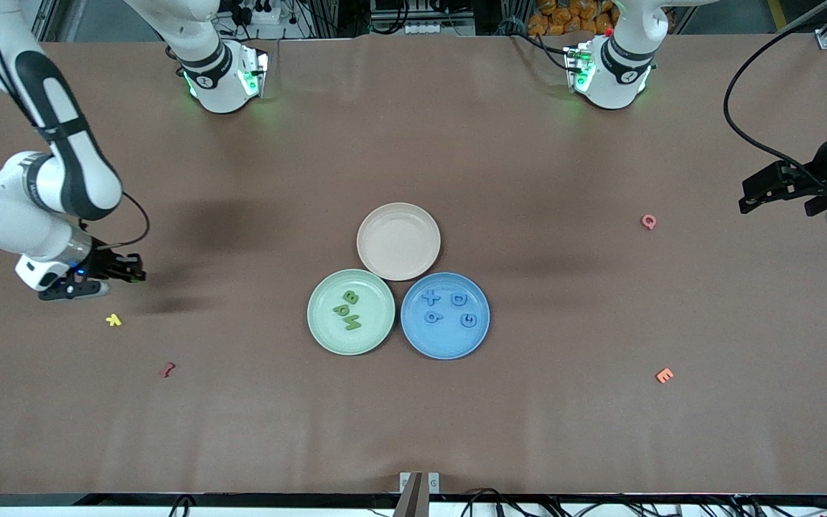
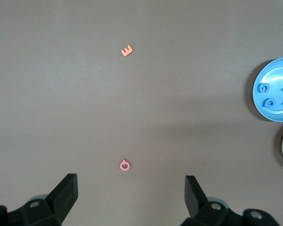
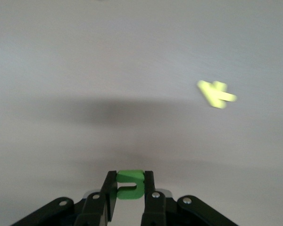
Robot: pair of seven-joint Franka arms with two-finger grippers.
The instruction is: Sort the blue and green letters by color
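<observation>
Brown table: right gripper (image 3: 130, 188) pinches a light, squashy green foam letter (image 3: 130, 184) by its edges, at nine o'clock from the green plate (image 1: 324, 334); left gripper (image 2: 131, 197) waits, jaws wide.

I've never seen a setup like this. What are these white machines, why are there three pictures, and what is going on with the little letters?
The white machines are two robot arms, each ending in a two-fingered clamp. One picture looks down on the whole table; the other two come from cameras on each arm's wrist.

In the middle sit three plates: a green plate with three green letters, a blue plate with four blue letters, and an empty beige plate. Loose on the cloth lie a yellow letter, a dark red letter, a pink letter and an orange letter.

The right gripper has its jaws shut on a green letter, above the table near the yellow one. The left gripper waits with jaws open above the pink letter.
</observation>
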